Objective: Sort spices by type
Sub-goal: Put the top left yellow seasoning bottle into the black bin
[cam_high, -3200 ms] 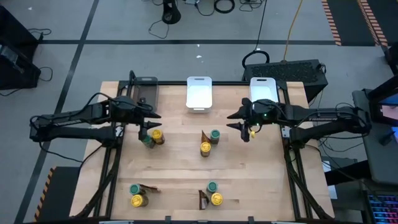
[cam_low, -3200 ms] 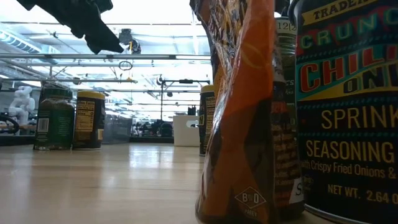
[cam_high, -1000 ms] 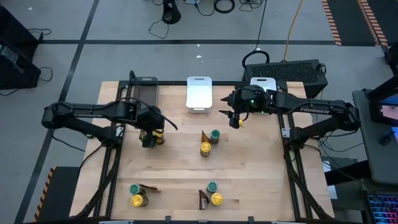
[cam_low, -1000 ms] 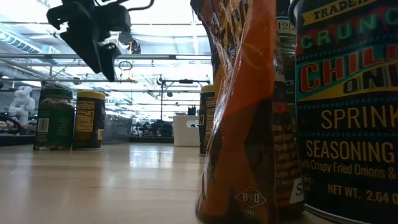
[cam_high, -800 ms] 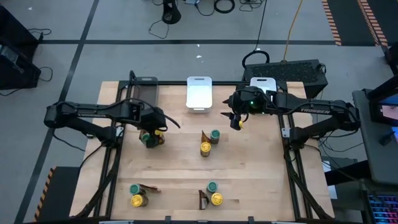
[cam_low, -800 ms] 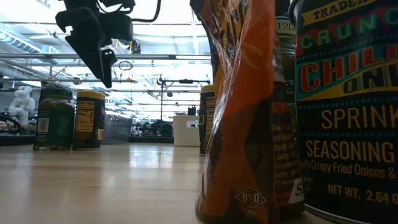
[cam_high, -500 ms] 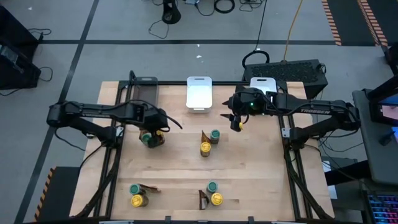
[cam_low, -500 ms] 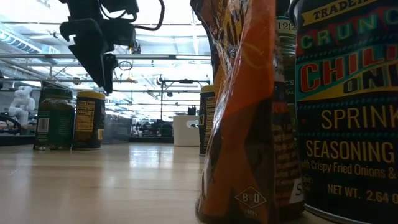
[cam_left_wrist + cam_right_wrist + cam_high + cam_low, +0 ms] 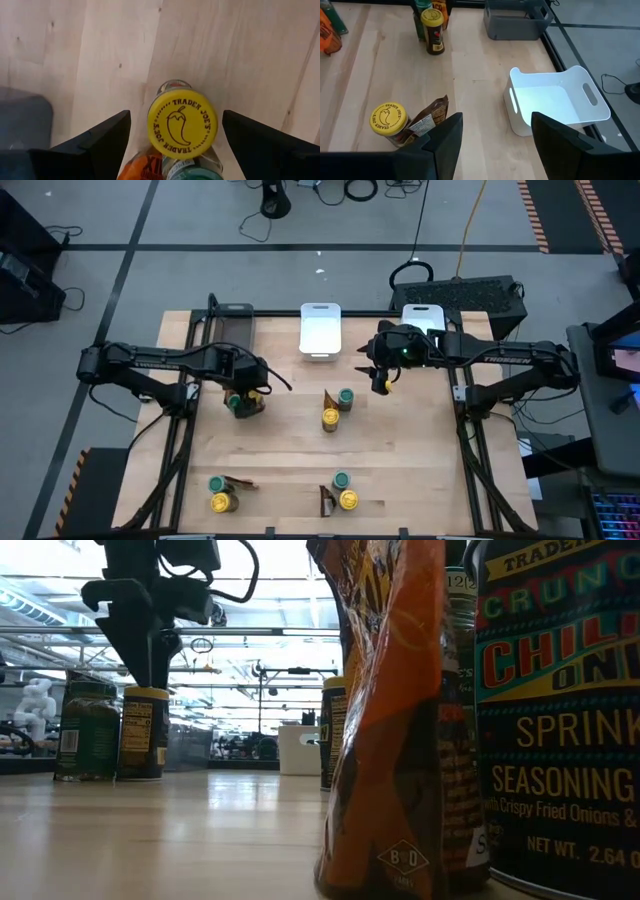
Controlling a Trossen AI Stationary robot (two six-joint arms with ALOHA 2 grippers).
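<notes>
The spices stand in several small groups on the wooden table [image 9: 400, 470], each with a yellow-lidded jar, a green-lidded jar and a brown-orange packet. My left gripper [image 9: 175, 115] is open and points down just above the far-left group. Its fingers stand on either side of the yellow-lidded jar [image 9: 182, 123], apart from it. A green lid [image 9: 195, 173] and a packet [image 9: 142, 170] sit beside that jar. In the low view my left gripper [image 9: 150, 660] hangs right over the jar [image 9: 145, 732]. My right gripper [image 9: 381, 378] hangs open in the air, a little right of the middle group [image 9: 335, 408].
A dark tray [image 9: 232, 325] and two white trays [image 9: 320, 328] [image 9: 425, 318] line the far edge. Two more groups stand near the front edge [image 9: 222, 492] [image 9: 340, 496]. The right wrist view shows the middle group's yellow-lidded jar [image 9: 387, 120] and the white tray [image 9: 555, 102].
My left gripper has sunk toward the yellow-lidded jar of the far-left group and has tipped from a slant to pointing nearly straight down. Its fingers have opened wider. The spices have kept their places.
</notes>
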